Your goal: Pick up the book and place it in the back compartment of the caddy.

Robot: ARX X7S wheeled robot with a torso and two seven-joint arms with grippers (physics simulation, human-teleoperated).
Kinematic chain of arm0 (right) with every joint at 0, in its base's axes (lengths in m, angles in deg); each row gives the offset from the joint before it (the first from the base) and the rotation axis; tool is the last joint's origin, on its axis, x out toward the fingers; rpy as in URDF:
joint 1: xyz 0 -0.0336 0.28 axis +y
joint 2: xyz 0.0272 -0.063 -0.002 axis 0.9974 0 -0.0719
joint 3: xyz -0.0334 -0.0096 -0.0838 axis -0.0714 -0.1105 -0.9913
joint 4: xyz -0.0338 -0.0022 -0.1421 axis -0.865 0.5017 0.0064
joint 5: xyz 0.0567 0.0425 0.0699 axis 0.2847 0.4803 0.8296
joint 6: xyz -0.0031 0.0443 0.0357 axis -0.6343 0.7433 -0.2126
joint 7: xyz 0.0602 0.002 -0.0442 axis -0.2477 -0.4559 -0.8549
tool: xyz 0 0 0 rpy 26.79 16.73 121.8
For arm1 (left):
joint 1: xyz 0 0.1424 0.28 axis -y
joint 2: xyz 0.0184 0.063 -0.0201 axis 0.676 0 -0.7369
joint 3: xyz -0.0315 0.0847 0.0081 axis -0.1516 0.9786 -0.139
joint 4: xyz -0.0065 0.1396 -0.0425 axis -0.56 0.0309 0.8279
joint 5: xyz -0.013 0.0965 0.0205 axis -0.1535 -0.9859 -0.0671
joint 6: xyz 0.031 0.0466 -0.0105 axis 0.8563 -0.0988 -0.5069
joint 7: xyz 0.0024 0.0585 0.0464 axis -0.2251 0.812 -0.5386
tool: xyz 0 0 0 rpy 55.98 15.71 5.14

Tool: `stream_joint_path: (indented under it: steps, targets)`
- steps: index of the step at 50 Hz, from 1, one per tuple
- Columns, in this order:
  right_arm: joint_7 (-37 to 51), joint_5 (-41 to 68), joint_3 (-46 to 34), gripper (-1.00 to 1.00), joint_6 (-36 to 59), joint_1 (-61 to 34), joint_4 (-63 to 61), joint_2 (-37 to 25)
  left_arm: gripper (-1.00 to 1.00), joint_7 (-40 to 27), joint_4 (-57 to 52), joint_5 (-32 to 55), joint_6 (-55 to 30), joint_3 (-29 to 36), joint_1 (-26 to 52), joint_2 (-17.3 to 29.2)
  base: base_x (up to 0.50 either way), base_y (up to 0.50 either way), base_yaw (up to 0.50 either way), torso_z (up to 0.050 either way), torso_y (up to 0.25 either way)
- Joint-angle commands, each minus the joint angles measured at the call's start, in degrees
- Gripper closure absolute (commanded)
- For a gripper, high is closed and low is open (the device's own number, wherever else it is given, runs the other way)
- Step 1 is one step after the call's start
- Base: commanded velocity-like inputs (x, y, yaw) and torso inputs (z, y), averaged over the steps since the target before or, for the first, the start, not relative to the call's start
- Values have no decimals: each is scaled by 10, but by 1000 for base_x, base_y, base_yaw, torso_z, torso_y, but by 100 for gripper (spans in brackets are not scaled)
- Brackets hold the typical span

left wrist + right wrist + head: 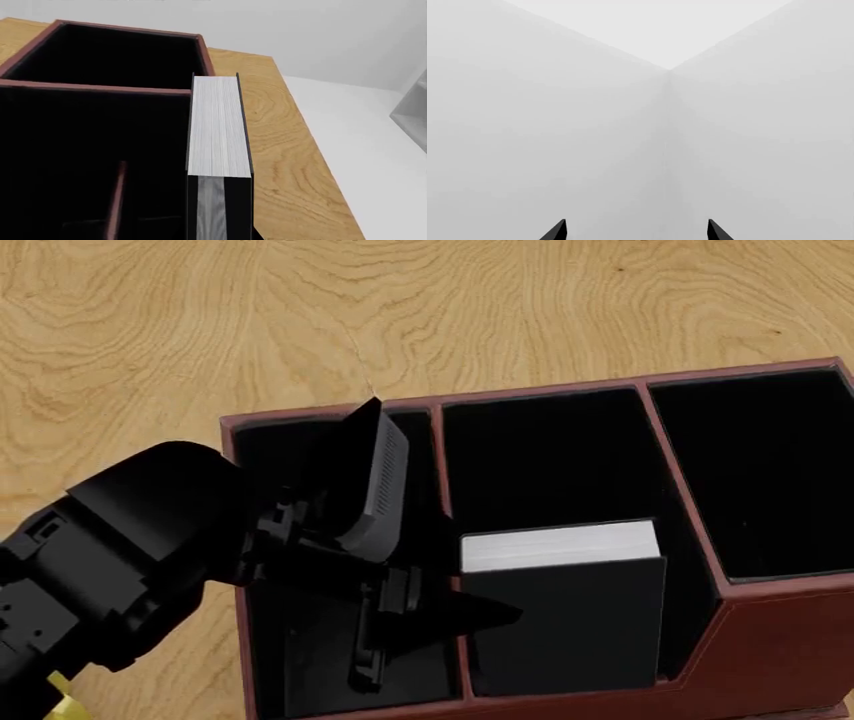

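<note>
The black book (567, 620) stands upright, white page edges up, in the caddy (747, 640). It is in the short part of the middle strip nearest me, the front compartment. A thin cross divider (120, 195) shows beside the book (215, 125) in the left wrist view. My left gripper (461, 612) reaches in from the left, one fingertip lying on the book's near cover. In the left wrist view the book sits between the jaws of the left gripper (220, 235). My right gripper (635, 230) is open on nothing, facing blank grey walls.
The caddy (100, 86) rests on a wooden table (400, 320), whose edge (313, 150) runs close beside it with pale floor beyond. Long side cells (761, 470) flank the middle strip. A scrap of yellow (60, 702) shows under my left arm.
</note>
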Motion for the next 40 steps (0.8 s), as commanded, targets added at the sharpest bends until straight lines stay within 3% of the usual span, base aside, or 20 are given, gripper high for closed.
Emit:
stream_joint_path:
  steps: [1,4,19,33,40]
  targets:
    - [-2,-4,-5,-100,0,-1,0,3,100,0,23,15,11,-22,6,-15,0,0,0,0,0]
    - [-3,-7,-9,-100,-1,-2,1,5,100,-13,75,7,54,-33,11,-36,0,0,0,0,0]
    - [-11,-15,-17,-100,-6,-5,5,14,100,-2,137,16,104,-15,22,-58,0,0,0,0,1]
    - [-16,-24,-29,-100,-10,-12,12,21,100,-16,194,180,182,186,49,-60,0,0,0,1,1]
    - [-17,-27,-33,-100,-10,-14,14,21,100,-24,201,249,204,255,55,-60,0,0,0,0,1]
